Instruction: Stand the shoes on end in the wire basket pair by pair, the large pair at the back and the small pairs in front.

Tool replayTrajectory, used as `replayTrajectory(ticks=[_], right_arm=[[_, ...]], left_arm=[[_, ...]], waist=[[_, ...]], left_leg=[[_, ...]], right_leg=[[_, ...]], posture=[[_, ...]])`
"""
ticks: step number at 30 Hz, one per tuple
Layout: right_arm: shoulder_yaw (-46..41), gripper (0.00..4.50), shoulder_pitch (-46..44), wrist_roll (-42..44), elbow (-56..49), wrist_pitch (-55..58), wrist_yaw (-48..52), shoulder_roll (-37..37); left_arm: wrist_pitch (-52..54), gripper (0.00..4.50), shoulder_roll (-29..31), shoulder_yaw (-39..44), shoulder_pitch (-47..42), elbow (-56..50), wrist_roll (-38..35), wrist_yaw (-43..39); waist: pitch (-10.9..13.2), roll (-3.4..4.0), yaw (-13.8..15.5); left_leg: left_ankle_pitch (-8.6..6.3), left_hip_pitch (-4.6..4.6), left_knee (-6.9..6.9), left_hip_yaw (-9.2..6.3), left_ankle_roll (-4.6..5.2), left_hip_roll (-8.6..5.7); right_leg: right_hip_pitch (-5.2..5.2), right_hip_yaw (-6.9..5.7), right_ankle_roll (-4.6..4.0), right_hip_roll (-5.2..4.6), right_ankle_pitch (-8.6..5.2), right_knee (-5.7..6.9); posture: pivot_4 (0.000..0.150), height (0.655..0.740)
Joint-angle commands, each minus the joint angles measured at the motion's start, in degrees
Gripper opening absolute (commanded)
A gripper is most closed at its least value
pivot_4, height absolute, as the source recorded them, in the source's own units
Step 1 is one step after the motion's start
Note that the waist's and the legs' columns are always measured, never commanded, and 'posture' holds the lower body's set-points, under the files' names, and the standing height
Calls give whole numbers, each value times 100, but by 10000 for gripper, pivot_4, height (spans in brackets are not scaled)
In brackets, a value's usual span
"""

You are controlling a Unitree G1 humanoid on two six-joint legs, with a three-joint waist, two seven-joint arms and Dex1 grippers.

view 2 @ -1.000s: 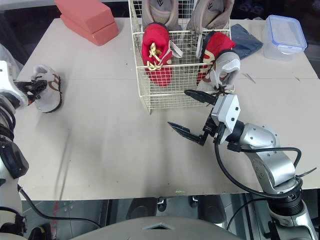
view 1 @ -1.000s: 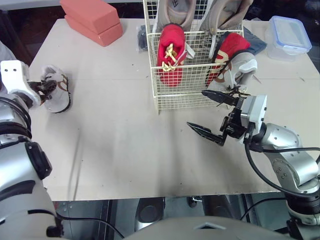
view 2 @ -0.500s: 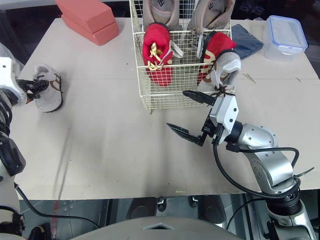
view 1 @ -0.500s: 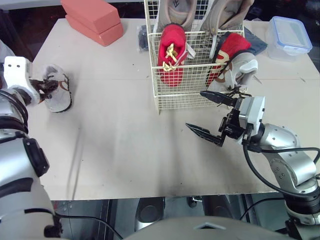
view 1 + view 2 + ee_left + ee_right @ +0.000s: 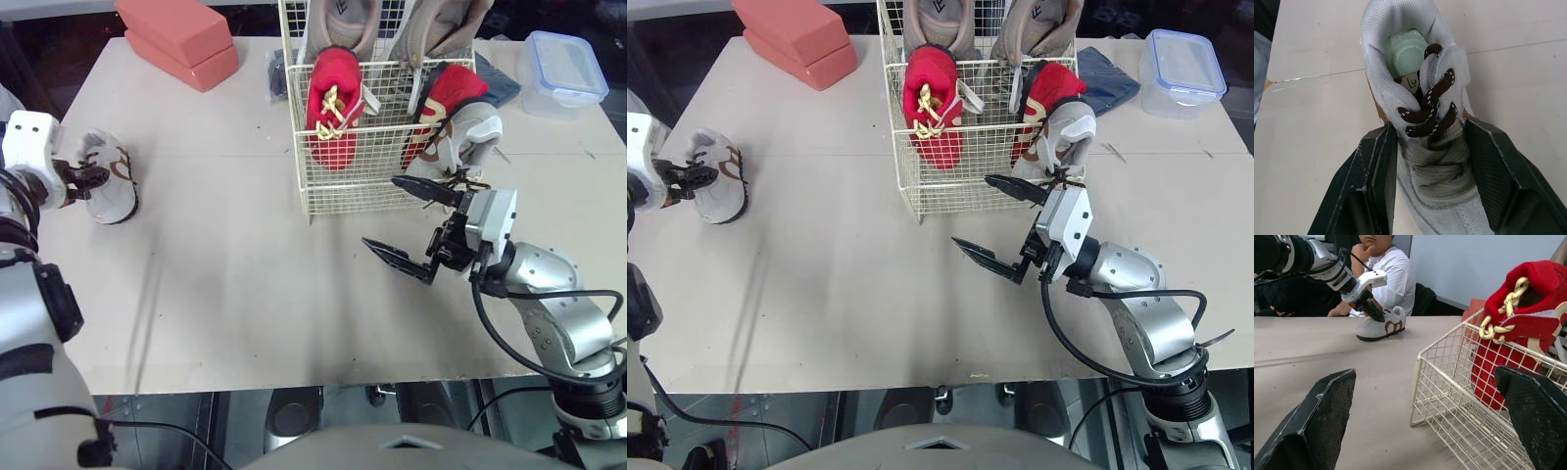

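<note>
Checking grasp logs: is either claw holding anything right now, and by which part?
Left claw grips the white shoe across its laced midfoot, one finger on each side; the shoe rests on the table. Right claw is open and empty.

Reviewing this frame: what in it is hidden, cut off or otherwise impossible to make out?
Large beige shoes: upper ends cut off by the eye views' top edge.
White shoe: toe cut off by the left wrist view's bottom edge; sides covered by the left end effector.
Grey shoe at the wire basket's right side: inside or outside the wire, unclear in the eye views.
Dark item behind the basket: mostly hidden by it.
</note>
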Motion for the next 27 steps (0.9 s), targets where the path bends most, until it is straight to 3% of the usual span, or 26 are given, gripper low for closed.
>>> replayTrajectory(ticks=[1, 7, 19, 24, 26, 27], right_arm=[[-4, 45000, 18, -9, -98, -176, -7, 30], [6, 45000, 11, -49, -58, -237, 24, 26], [-122, 45000, 55, 64, -113, -193, 49, -11], [-205, 45000, 26, 206, -66, -182, 136, -50], [-236, 45000, 7, 250, -35, -172, 172, -81], [-257, 45000, -6, 279, -22, -162, 196, -104]], left_arm=[[85, 21847, 138, -7, -147, 68, 93, 50], [14, 197, 94, 0, -180, 95, 156, 234], [-514, 197, 399, 117, -352, -118, 59, -265], [-1256, 197, 491, 750, -252, -552, -632, -481], [-1374, 197, 429, 1112, 1, -1018, -1014, -483], [-1367, 197, 248, 1439, 435, -1793, -1368, -515]], waist=[[0, 0, -2], [0, 0, -13], [2, -20, 1], [2, -24, 3], [2, -25, 13], [2, -24, 6]], left_leg=[[0, 0, 0, 0, 0, 0], [0, 0, 1, 1, 0, 0], [0, 0, 3, 1, -1, 0], [0, -1, 4, 1, -1, 2], [0, -2, 6, -3, -1, 2], [0, -2, 6, -2, -1, 2]], right_leg=[[0, 0, 0, 0, 0, 0], [0, 2, -3, -1, 2, 1], [0, 1, -5, 0, 3, 3], [0, 1, -5, -3, 3, 2], [0, -3, -6, -4, 3, 2], [0, -2, -6, -5, 4, 2]], posture=[[1500, 6860], [1500, 6860], [1500, 6860], [1500, 6860], [1500, 6860], [1500, 6860]])
